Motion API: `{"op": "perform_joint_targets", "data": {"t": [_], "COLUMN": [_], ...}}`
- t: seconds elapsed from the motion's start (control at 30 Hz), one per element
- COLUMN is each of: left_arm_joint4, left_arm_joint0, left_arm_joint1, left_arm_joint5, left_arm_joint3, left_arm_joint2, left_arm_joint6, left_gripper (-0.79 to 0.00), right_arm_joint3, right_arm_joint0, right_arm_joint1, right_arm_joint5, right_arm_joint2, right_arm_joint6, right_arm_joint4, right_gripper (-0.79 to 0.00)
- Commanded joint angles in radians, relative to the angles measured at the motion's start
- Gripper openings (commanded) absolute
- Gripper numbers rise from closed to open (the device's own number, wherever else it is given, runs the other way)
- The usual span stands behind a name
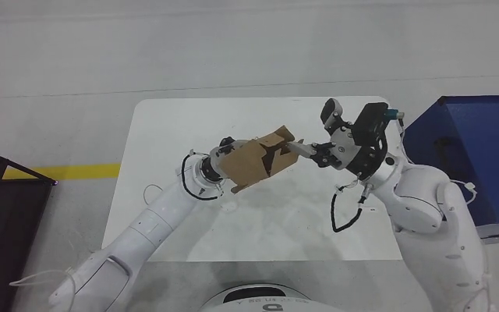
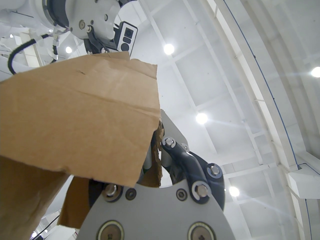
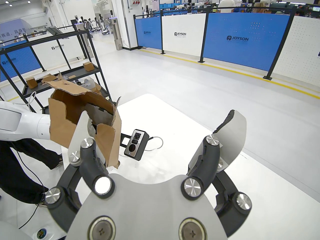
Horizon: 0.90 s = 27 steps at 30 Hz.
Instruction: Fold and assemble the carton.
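A brown cardboard carton [image 1: 257, 160] is held in the air over the middle of the white table [image 1: 312, 226], partly opened with ragged flaps. My left gripper [image 1: 226, 156] holds its left end; in the left wrist view the gripper [image 2: 156, 151] is shut on a wall of the carton [image 2: 75, 116]. My right gripper [image 1: 300, 148] is at the carton's right end. In the right wrist view it [image 3: 159, 113] stands open, with one finger [image 3: 82, 128] against the open mouth of the carton [image 3: 75, 111] and the other finger [image 3: 232, 126] well off to the side.
A blue bin [image 1: 460, 125] stands just past the table's right edge. A black rack [image 1: 15, 203] is off the left side, and in the right wrist view the rack [image 3: 62, 73] carries cardboard pieces. The table's front half is bare.
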Motion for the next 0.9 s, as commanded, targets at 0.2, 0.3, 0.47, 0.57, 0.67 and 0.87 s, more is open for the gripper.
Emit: {"op": "perform_joint_targets", "data": {"t": [0.2, 0.3, 0.47, 0.57, 0.67, 0.87], "left_arm_joint4": [0.042, 0.044, 0.047, 0.047, 0.05, 0.041], "left_arm_joint0": [-0.005, -0.004, -0.004, -0.005, -0.006, 0.0], "left_arm_joint1": [-0.002, -0.004, -0.008, -0.01, -0.012, -0.016], "left_arm_joint5": [-0.005, -0.005, -0.006, -0.006, -0.004, -0.004], "left_arm_joint3": [0.015, 0.018, 0.02, 0.02, 0.022, 0.021], "left_arm_joint2": [-0.006, -0.01, -0.013, -0.014, -0.014, -0.015], "left_arm_joint6": [-0.005, -0.005, -0.006, -0.006, -0.004, -0.004], "left_gripper": [-0.785, -0.785, -0.785, -0.785, -0.785, -0.785], "right_arm_joint3": [-0.001, -0.005, 0.003, 0.008, 0.009, 0.003], "right_arm_joint0": [0.058, 0.08, 0.108, 0.119, 0.133, 0.157], "right_arm_joint1": [0.0, -0.001, -0.002, -0.003, -0.004, -0.004], "right_arm_joint5": [-0.004, 0.006, 0.025, 0.035, 0.04, 0.069], "right_arm_joint2": [-0.076, -0.107, -0.139, -0.157, -0.179, -0.185], "right_arm_joint6": [0.081, 0.109, 0.128, 0.135, 0.151, 0.152], "right_arm_joint4": [0.019, 0.012, 0.001, -0.004, -0.02, -0.049], "right_gripper": [0.0, 0.0, 0.0, 0.0, 0.0, 0.0]}}
